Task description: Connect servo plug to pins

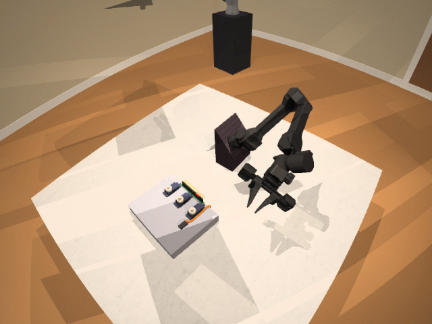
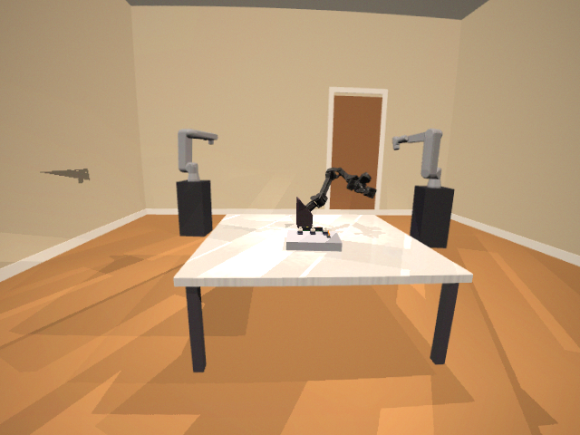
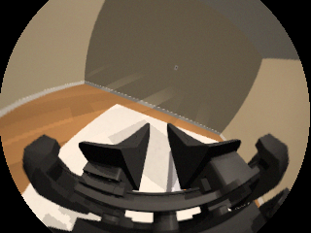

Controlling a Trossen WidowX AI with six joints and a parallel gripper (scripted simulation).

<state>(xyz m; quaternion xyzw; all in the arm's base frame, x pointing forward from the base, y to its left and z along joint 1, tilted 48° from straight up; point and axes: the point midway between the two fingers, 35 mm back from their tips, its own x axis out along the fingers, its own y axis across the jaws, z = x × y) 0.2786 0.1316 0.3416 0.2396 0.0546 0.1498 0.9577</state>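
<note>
The pale grey holder stands on the table with three dark servos in a row. The servo at one end has an orange lead that curves to a dark plug, which lies on the holder's top. The pin row shows yellowish along one edge, with a small red mark beside it; single pins and the dot are too small to tell. My gripper is partly open and empty, raised above the table, off to the pin-row side of the holder and apart from it.
A dark wedge-shaped block stands at the arm's base, on the pin-row side of the holder. The white table has its edges in view. Two grey arms stand on black pedestals beyond the table.
</note>
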